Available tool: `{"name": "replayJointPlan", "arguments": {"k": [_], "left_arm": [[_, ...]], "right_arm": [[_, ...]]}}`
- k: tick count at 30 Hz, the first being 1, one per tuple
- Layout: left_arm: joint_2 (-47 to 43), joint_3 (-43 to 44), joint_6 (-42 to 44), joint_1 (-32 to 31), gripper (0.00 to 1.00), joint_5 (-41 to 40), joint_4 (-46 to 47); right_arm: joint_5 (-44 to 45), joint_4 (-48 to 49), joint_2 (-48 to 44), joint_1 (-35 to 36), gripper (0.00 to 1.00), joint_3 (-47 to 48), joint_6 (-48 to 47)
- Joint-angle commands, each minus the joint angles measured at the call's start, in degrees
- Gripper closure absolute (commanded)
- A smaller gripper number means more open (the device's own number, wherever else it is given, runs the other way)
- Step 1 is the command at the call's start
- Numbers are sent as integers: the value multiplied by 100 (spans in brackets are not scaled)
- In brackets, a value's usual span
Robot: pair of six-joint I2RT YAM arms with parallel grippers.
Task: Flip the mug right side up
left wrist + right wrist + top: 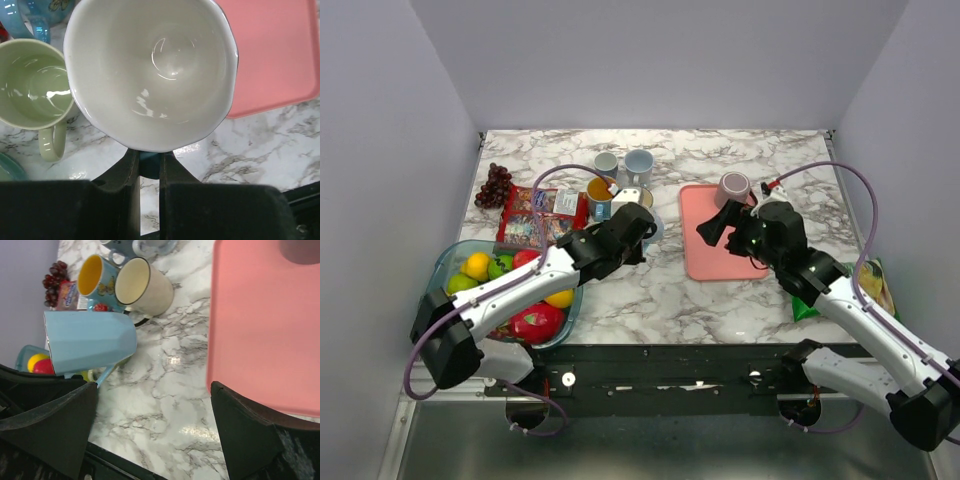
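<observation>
My left gripper (149,159) is clamped on the handle of the blue mug (90,342), holding it sideways over the middle of the desk (650,290). My right gripper (154,390) stands wide apart beside the pink tray (720,262). This thin pinch may slip while tipping, dropping the mug onto the green mug (30,85).

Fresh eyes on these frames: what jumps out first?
The light blue mug, tipped on its side in the left gripper, which is shut on its handle; the mug's white inside fills the left wrist view. Next, the pink tray right of centre, with a mauve mug at its far corner and the right gripper open above its left edge.
</observation>
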Motion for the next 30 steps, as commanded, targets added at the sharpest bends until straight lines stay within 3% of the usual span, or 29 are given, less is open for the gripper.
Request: {"name": "replayJointPlan", "arguments": {"k": [1, 9, 23, 24, 28, 30], "left_arm": [[455, 486, -40, -170, 100, -982, -430], [1438, 1004, -14, -223, 100, -1290, -1010], [2169, 1207, 215, -223, 99, -1062, -1230], [2213, 1216, 232, -223, 95, -1044, -1239], [2213, 1216, 215, -223, 61, -1018, -1213], [2187, 1225, 224, -223, 56, -1009, -1204]], "right_arm": [[472, -380, 181, 32, 0, 119, -157], [648, -512, 436, 23, 0, 136, -245], [718, -564, 761, 23, 0, 180, -298], [736, -564, 788, 23, 0, 189, -298], [894, -652, 832, 23, 0, 215, -272], [938, -679, 867, 23, 0, 233, -307]]}}
